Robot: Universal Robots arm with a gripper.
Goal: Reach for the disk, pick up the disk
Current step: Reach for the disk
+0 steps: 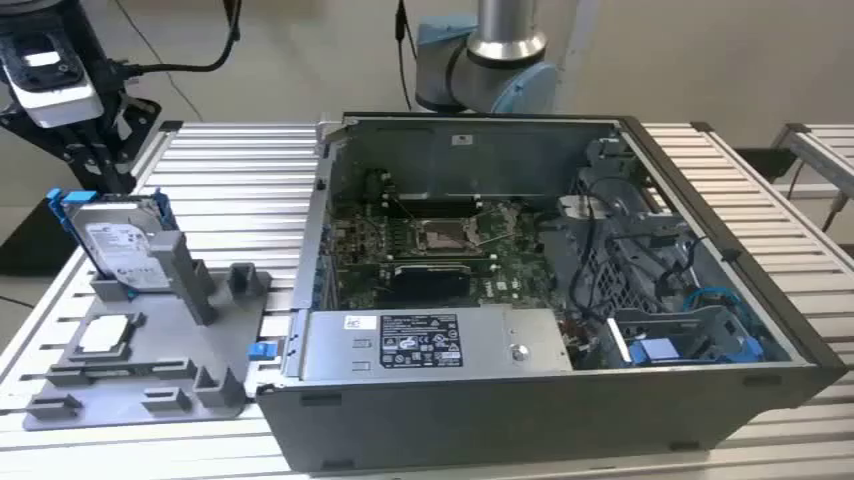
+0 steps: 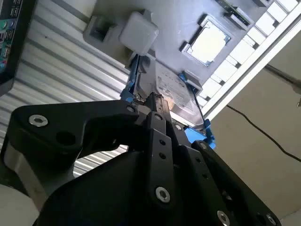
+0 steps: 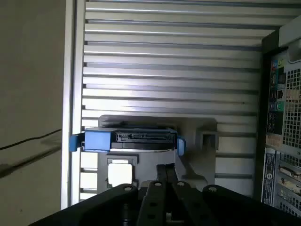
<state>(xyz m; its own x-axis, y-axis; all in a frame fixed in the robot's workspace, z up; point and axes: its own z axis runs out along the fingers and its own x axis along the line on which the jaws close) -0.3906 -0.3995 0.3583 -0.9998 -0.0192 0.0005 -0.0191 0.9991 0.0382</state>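
Observation:
The disk (image 1: 120,245) stands on edge in a slot of the grey holder (image 1: 154,375) at the exterior view's left, its white label showing and its blue bracket round the edges. My gripper (image 1: 110,175) hangs just above and behind the disk's top edge, apart from it. In both wrist views the black fingers lie close together, shut with nothing between them. The second wrist view puts the gripper (image 2: 157,101) close over the disk (image 2: 176,89). In the first wrist view the gripper (image 3: 167,168) sits a short way from the disk's connector edge (image 3: 134,137).
A small square silver chip (image 1: 107,337) lies flat on the holder in front of the disk. The open computer case (image 1: 534,290) stands to the exterior view's right, with a blue bay part (image 1: 667,350) inside. Slatted metal table (image 1: 247,190) lies between the two.

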